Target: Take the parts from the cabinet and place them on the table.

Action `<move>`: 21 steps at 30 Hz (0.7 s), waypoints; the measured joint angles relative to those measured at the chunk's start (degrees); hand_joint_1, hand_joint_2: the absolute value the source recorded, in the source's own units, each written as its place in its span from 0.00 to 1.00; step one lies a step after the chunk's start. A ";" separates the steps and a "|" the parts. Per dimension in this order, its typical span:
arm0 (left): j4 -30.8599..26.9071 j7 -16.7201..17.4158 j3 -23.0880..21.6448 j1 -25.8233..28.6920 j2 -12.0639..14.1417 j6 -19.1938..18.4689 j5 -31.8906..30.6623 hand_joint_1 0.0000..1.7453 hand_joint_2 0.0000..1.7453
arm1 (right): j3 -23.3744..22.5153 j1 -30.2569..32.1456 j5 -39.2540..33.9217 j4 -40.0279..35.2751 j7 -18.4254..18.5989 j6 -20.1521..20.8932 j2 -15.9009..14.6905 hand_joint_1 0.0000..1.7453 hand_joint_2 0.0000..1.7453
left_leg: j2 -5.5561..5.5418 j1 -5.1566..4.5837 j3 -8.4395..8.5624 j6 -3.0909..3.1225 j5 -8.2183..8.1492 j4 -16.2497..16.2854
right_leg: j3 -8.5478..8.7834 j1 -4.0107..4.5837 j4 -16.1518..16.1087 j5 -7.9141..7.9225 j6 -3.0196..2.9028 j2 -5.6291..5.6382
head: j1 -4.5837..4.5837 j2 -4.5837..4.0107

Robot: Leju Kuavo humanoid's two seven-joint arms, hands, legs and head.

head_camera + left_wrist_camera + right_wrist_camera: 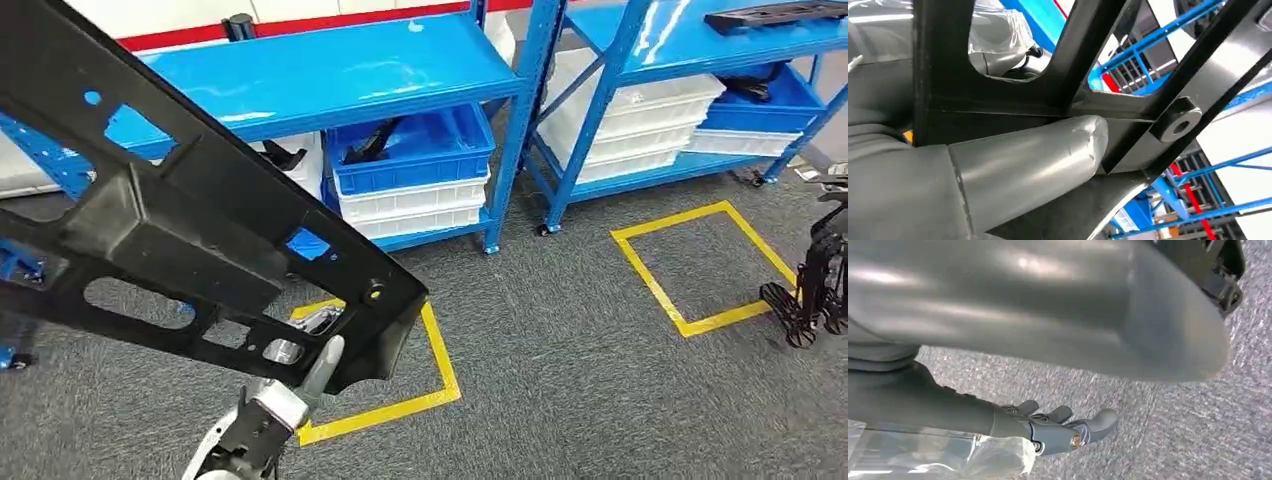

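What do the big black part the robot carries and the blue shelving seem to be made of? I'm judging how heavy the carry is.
Black part: looks like moulded plastic, matt to satin, with ribs, cut-outs and a moulded boss; painted metal can't be ruled out. Left hand holds it. Blue shelving: probably painted steel, glossy, reflecting the ceiling lights.

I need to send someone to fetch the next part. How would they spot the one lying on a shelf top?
Start at the right-hand blue rack. On its top shelf lies a long flat black part, out in the open. The other black pieces nearby sit inside bins.
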 joint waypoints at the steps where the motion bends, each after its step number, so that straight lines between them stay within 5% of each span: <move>1: -0.44 0.31 0.09 0.03 0.26 0.53 -0.39 1.00 0.00 | 0.02 0.04 0.31 0.07 0.02 -0.02 0.02 0.00 0.00 | 0.58 0.04 0.04 0.34 0.24 -0.15 | -0.24 -0.01 1.00 -0.95 0.18 -2.95 | 0.02 0.00; 2: -1.12 0.63 0.15 0.39 0.46 1.03 -0.88 1.00 0.00 | 0.02 0.00 0.44 0.09 0.11 -0.04 0.00 0.00 0.00 | 1.22 0.00 -0.09 0.58 0.33 -0.14 | -1.50 0.17 4.03 -3.25 0.47 -5.24 | 0.22 0.00; 3: -1.79 1.14 0.28 0.91 0.88 1.49 -1.42 1.00 0.00 | 0.02 -0.12 0.50 0.09 0.11 -0.04 -0.02 0.00 0.00 | 2.05 -0.09 -0.17 0.68 0.36 -0.13 | -3.68 -0.01 9.20 -6.17 0.73 -6.06 | 0.24 0.00; 5: -2.75 2.25 0.35 1.66 1.68 1.77 -2.03 1.00 0.00 | 0.02 0.02 0.50 0.11 0.22 0.06 -0.04 0.00 0.00 | 3.71 -0.17 -0.36 0.76 0.39 -0.10 | -7.48 -0.17 18.57 -10.03 1.05 -6.26 | 0.24 0.00; 6: -3.06 2.55 0.35 1.91 1.97 1.81 -2.16 1.00 0.00 | 0.02 0.20 0.50 0.13 0.52 0.13 -0.07 0.00 0.00 | 4.33 -0.17 -0.41 0.76 0.39 -0.09 | -7.94 -0.25 20.13 -10.14 1.11 -6.27 | 0.26 0.00; 8: -4.13 3.19 0.46 2.29 2.71 1.99 -2.21 1.00 0.00 | 0.02 0.66 0.46 0.22 0.77 0.18 -0.11 0.00 0.00 | 5.67 -0.20 -0.39 0.75 0.39 -0.07 | -4.44 -0.27 14.62 -7.08 1.04 -6.49 | 0.26 0.00; 9: -4.63 3.52 0.55 2.35 2.97 2.12 -2.23 1.00 0.00 | 0.02 0.75 0.28 0.24 0.94 0.26 -0.13 0.00 0.00 | 6.23 -0.24 -0.29 0.73 0.38 -0.07 | -0.70 -0.22 8.18 -4.53 0.83 -7.34 | 0.24 0.00; 10: -5.07 3.78 0.66 2.41 3.15 2.23 -2.23 1.00 0.00 | 0.02 0.72 0.09 0.28 0.98 0.31 -0.15 0.00 0.00 | 6.70 -0.37 -0.10 0.67 0.34 -0.06 | 2.53 0.02 2.74 -2.77 0.38 -9.84 | 0.26 0.00; 11: -5.57 4.00 0.90 2.60 3.39 2.23 -2.25 1.00 0.00 | 0.02 0.50 -0.20 0.28 0.98 0.33 -0.15 0.00 0.00 | 7.18 -0.82 -0.11 0.43 0.21 0.01 | 3.80 0.62 -0.08 -3.30 0.00 -12.59 | 0.26 0.00; 15: -7.06 5.24 1.40 2.77 4.52 2.29 -2.12 1.00 0.00 | 0.02 0.77 -0.70 0.37 1.77 0.87 -0.17 0.00 0.00 | 9.45 -1.11 0.05 -0.69 0.25 -0.08 | 2.98 0.71 -0.21 -2.49 -1.50 -9.79 | 0.15 0.00; 16: -7.45 5.46 1.51 2.87 4.74 2.29 -2.16 1.00 0.00 | 0.02 0.86 -0.68 0.39 1.81 1.18 0.02 0.00 0.00 | 8.34 -0.64 -0.23 -1.03 -0.57 0.61 | 3.04 0.18 -0.47 -2.11 -1.94 -9.37 | 0.22 0.00; 17: -7.86 5.88 1.55 2.93 5.01 2.25 -2.32 1.00 0.00 | 0.02 0.83 -0.68 0.42 1.94 1.22 0.02 0.00 0.00 | 5.74 -0.60 -0.92 -1.31 -2.17 2.56 | 2.81 0.09 -0.47 -1.93 -2.32 -8.73 | 0.04 0.00; 18: -8.28 6.38 1.55 3.07 5.07 2.21 -2.34 1.00 0.00 | 0.02 0.72 -0.70 0.44 1.95 1.31 0.07 0.00 0.00 | 4.49 -0.42 -2.93 -1.50 -5.08 7.30 | 2.55 0.08 -0.47 -1.71 -2.64 -8.15 | -0.02 0.00; 20: -8.90 7.71 1.47 3.55 5.46 2.18 -2.51 1.00 0.00 | 0.02 0.64 -1.09 0.44 1.86 1.31 0.37 0.00 0.00 | 3.68 -0.31 -7.25 -1.82 -9.40 17.31 | 2.09 0.09 -0.41 -1.45 -2.75 -6.56 | -0.04 0.00; 21: -9.09 8.26 1.38 3.72 5.66 2.18 -2.69 1.00 0.00 | 0.02 0.70 -1.40 0.44 1.79 1.33 0.46 0.00 0.00 | 3.60 -0.28 -8.27 -1.92 -9.84 19.73 | 1.98 0.09 -0.41 -1.31 -2.72 -5.83 | -0.04 0.00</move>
